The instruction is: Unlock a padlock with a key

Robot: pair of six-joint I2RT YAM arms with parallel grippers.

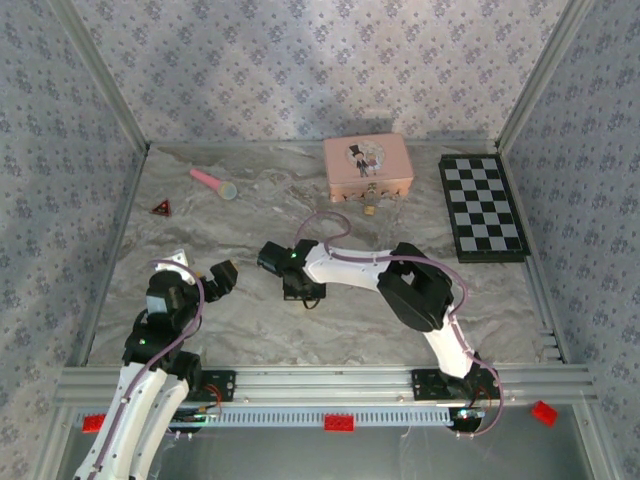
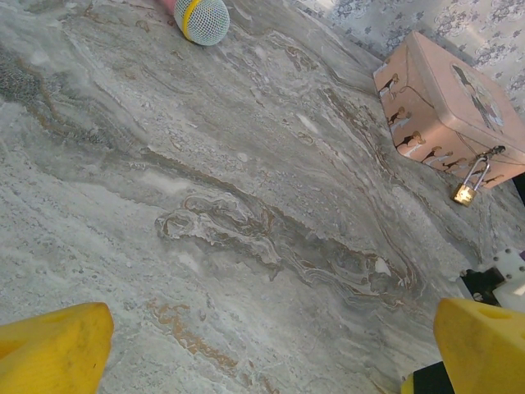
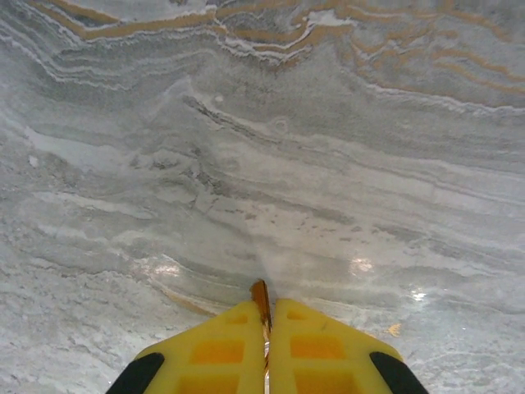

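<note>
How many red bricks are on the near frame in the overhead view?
3, all along the near frame: the left brick at its left end, the middle brick at its centre, the right brick towards its right end. Others may be hidden.

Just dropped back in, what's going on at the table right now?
The right gripper is low over the marble table, shut on a thin metal sliver that looks like the key, seen edge-on between its fingers. The left gripper is open and holds nothing. The padlock hangs by its shackle from the front of the pink tin at the far side, apart from both grippers, so the key is not in it yet.
</note>
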